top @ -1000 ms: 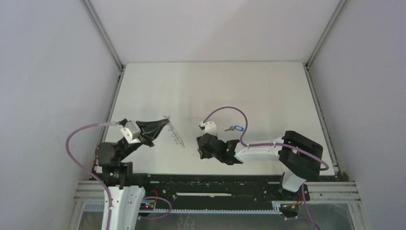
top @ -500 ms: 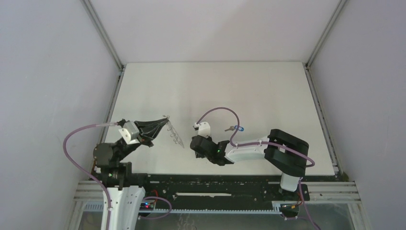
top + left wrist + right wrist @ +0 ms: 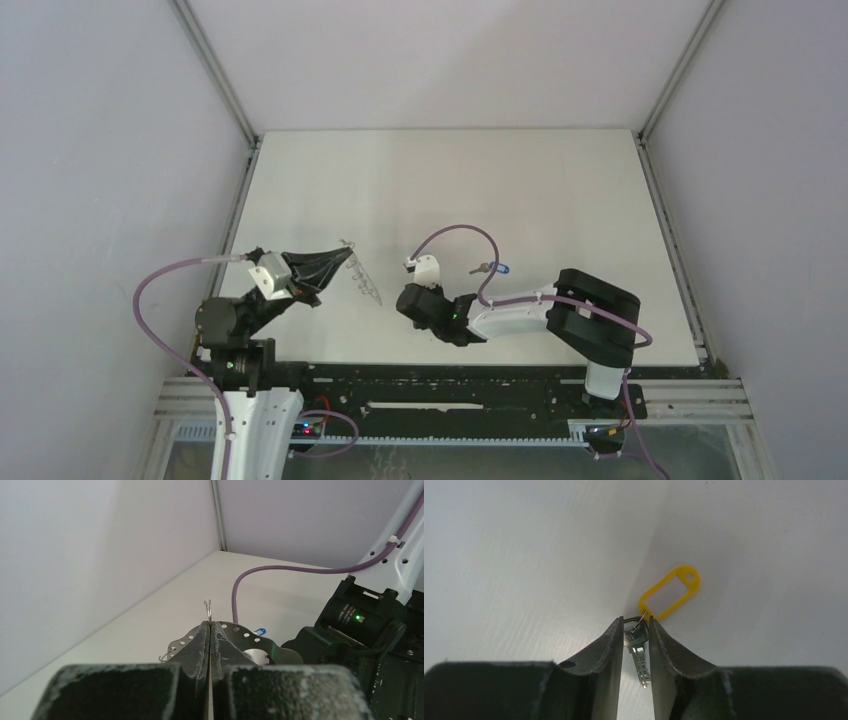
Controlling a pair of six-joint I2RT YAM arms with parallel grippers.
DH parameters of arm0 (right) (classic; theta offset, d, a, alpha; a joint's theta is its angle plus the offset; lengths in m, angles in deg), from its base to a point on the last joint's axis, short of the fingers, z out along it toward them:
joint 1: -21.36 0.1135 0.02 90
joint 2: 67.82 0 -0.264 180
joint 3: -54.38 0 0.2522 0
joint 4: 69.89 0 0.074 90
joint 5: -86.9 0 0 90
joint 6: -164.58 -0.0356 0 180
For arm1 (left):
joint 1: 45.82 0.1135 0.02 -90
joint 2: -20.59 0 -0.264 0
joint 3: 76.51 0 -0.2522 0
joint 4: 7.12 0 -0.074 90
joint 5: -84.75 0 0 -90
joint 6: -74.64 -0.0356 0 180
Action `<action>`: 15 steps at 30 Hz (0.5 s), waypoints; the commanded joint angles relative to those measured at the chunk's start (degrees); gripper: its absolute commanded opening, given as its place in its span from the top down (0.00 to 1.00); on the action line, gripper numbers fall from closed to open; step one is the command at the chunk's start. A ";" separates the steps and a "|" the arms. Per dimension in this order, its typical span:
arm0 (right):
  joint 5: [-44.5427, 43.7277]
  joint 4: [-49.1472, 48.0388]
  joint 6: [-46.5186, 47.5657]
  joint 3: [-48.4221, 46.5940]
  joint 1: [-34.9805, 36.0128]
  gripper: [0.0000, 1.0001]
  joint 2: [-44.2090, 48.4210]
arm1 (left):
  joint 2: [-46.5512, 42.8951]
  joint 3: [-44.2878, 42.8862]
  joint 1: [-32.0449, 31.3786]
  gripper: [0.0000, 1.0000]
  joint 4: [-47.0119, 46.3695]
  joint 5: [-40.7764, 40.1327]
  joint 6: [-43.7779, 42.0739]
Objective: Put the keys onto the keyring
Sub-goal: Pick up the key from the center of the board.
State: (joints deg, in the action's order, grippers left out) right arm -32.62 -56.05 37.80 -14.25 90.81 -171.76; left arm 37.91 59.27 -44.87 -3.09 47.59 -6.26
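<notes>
My left gripper [image 3: 343,258] is shut on the keyring [image 3: 366,281], a thin grey metal piece with holes and small wire hooks, and holds it above the table. In the left wrist view its wire loop [image 3: 207,611] sticks up from the shut jaws. My right gripper [image 3: 408,303] is just right of the keyring. In the right wrist view the right gripper [image 3: 634,626] is closing on the head of the yellow key [image 3: 638,650], and the key's yellow tag [image 3: 669,592] lies beyond the fingertips. The blue key [image 3: 492,268] lies on the table behind the right arm.
The right arm's purple cable [image 3: 460,232] arches over the table near the blue key. The left arm's purple cable [image 3: 165,275] loops out to the left. Grey walls close in the white table [image 3: 450,180] on three sides. A black rail [image 3: 450,385] runs along the near edge.
My right arm has moved slightly left, and its jaws are closing on the yellow key. The left gripper and the keyring have stayed almost still.
</notes>
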 commanded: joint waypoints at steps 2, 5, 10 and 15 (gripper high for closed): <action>-2.15 -2.00 0.04 -1.90 -0.13 0.68 -0.74 | -0.27 -2.85 0.52 1.00 -1.00 -0.02 1.18; -1.85 -2.23 0.05 -1.91 -0.98 0.69 -0.97 | -0.36 -2.87 0.54 1.00 -0.52 0.07 1.18; -1.13 -3.31 0.77 -1.91 -1.38 0.74 -1.18 | -0.59 -3.03 0.52 1.00 0.33 0.18 0.53; -0.45 -3.50 0.99 -1.91 -1.77 0.83 -1.18 | -0.42 -2.86 0.49 1.00 0.27 0.32 0.21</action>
State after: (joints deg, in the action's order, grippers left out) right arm -32.53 -57.67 38.44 -14.27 89.52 -172.42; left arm 37.89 59.27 -44.90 -1.89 47.64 -6.30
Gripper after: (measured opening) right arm 0.195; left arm 0.006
